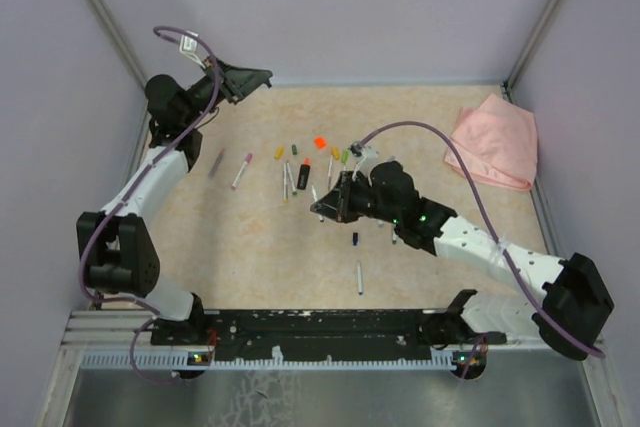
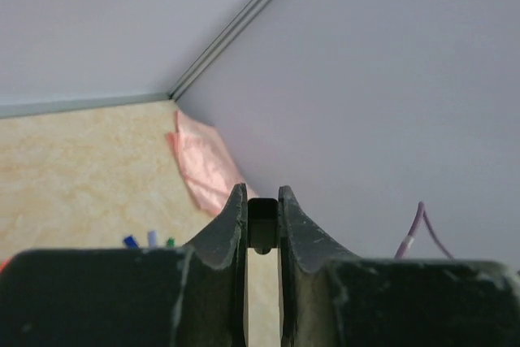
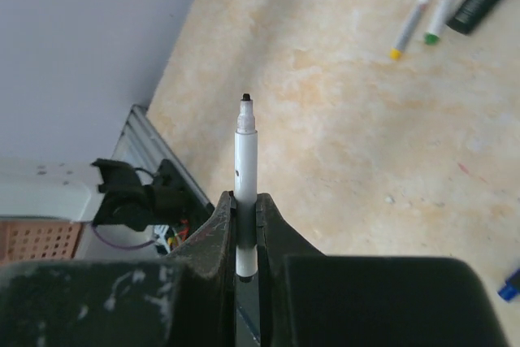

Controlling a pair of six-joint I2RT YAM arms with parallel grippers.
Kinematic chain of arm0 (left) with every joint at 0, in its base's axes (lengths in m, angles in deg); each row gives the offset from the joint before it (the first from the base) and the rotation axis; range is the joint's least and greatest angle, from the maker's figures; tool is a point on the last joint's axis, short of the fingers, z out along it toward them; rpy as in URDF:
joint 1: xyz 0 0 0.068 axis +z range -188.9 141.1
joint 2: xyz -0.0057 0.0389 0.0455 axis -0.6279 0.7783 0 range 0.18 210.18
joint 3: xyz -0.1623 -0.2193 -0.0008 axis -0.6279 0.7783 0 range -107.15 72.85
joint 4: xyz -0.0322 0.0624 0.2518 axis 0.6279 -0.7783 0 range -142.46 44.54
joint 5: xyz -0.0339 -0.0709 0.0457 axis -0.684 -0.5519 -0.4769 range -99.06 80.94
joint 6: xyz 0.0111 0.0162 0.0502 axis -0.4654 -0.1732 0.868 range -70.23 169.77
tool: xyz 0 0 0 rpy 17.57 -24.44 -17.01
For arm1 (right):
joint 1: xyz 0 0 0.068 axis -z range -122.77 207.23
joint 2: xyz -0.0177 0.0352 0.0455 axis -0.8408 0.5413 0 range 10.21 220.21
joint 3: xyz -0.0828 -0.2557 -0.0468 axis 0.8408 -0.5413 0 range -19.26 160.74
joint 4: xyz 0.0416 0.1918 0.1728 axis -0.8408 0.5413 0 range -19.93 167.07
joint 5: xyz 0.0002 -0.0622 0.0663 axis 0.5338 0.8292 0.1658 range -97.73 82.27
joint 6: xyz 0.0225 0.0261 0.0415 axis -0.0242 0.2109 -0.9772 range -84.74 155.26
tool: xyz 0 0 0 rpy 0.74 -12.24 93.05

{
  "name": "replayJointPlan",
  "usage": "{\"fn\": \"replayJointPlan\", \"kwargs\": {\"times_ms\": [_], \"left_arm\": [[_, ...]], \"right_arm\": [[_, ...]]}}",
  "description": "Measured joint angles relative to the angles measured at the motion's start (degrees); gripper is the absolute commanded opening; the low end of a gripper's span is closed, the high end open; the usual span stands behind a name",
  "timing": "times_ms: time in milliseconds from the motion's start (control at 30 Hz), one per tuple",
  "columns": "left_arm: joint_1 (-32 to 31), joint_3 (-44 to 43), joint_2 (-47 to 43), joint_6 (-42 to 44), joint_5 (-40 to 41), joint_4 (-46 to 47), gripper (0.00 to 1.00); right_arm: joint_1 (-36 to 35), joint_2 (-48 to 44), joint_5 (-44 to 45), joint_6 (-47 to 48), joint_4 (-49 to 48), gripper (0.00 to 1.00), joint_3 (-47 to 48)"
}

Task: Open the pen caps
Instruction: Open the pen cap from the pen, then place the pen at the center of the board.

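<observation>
My left gripper (image 1: 262, 75) is raised near the back left wall, and in the left wrist view this gripper (image 2: 262, 199) is shut on a small black pen cap (image 2: 262, 219). Over the middle of the table my right gripper (image 1: 322, 211) is shut on a white pen (image 3: 245, 156). The pen's black tip is bare and points away from the fingers. Loose pen caps lie on the table: yellow (image 1: 278, 154), green (image 1: 345, 157), orange (image 1: 335, 152) and blue (image 1: 354, 238). The two grippers are far apart.
More pens lie mid-table: a pink-tipped one (image 1: 241, 171), a black marker (image 1: 303, 175) and a white pen (image 1: 360, 277) nearer the front. A pink cloth (image 1: 495, 142) sits at the back right corner. Grey walls enclose the table on three sides.
</observation>
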Motion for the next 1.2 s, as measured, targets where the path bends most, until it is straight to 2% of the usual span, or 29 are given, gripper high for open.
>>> {"fn": "replayJointPlan", "kwargs": {"times_ms": [133, 267, 500, 633, 900, 1200], "left_arm": [[-0.13, 5.35, -4.66, 5.05, 0.20, -5.68, 0.00], [-0.17, 11.82, -11.50, 13.70, 0.59, -16.13, 0.00], [-0.17, 22.16, -19.06, 22.88, 0.37, -27.47, 0.00], [-0.17, 24.94, -18.47, 24.59, -1.20, -31.39, 0.00], [-0.28, 24.48, -16.24, 26.34, -4.87, -37.35, 0.00], [-2.64, 29.35, -21.31, 25.57, -4.70, -40.09, 0.00]], "right_arm": [[-2.34, 0.94, 8.33, -3.13, 11.41, 0.00, 1.27], [-6.05, 7.96, 14.53, -6.78, 24.00, 0.00, 6.49], [-10.36, 15.08, 16.70, -11.54, 35.10, 0.00, 9.01], [-13.38, 15.47, 16.68, -13.94, 37.70, 0.00, 9.01], [-16.94, 16.65, 17.94, -16.11, 38.62, 0.00, 7.06], [-19.39, 16.55, 22.05, -16.76, 36.89, 0.00, -0.57]]}}
